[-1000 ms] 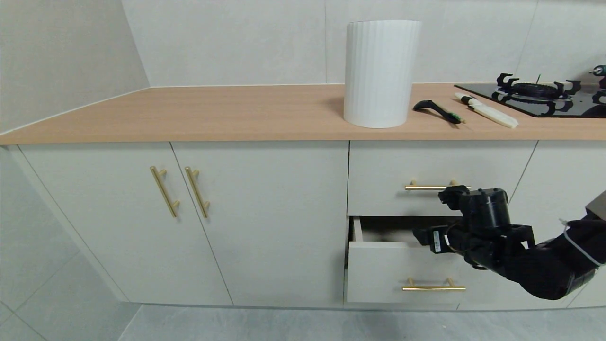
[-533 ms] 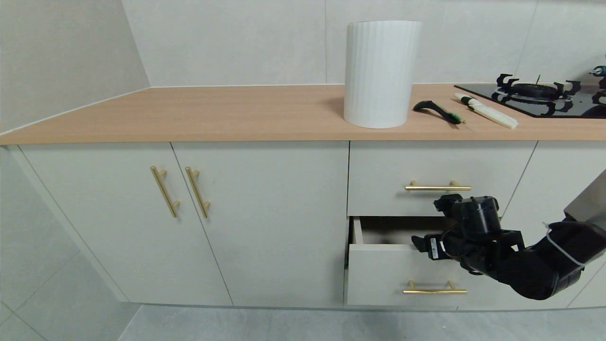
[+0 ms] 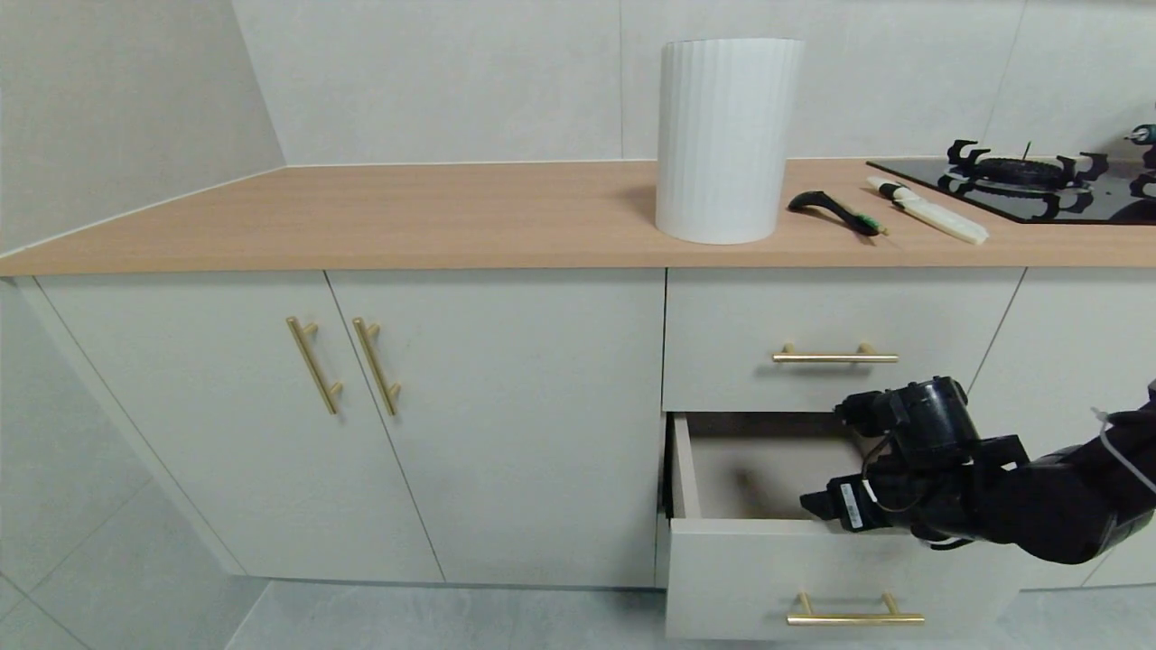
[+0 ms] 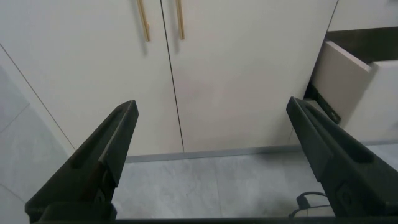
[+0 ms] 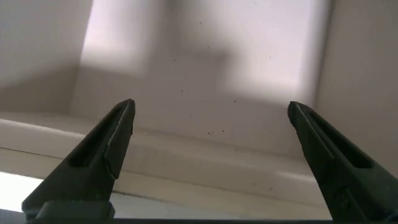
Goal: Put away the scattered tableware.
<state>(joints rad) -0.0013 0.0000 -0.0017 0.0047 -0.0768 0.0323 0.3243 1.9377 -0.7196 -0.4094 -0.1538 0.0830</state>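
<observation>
So the right gripper (image 3: pixel 820 506) is held wide open at the front edge of the pulled-out lower drawer (image 3: pixel 768 555); the black-handled utensil (image 3: pixel 833 213) and white utensil (image 3: pixel 930 217) are found up on the counter (image 3: pixel 452 217), almost directly above, lying slantwise; the right arm's reckoned nearer.

The counter (image 3: pixel 406 217) is warm orange-brown wood grain. On it are a white cylinder (image 3: pixel 727 140) with fine vertical ribs, a black tool (image 3: pixel 826 208) with a green tip, and a cream-white utensil (image 3: pixel 935 221) with a dark band. The cabinet doors (image 3: pixel 497 424) and open drawer (image 3: pixel 759 569) are pale grey-beige with brass-gold handles (image 3: pixel 835 357); the hob (image 3: pixel 1039 203) and right pincer (image 5: pixel 210 115) are black.
</observation>
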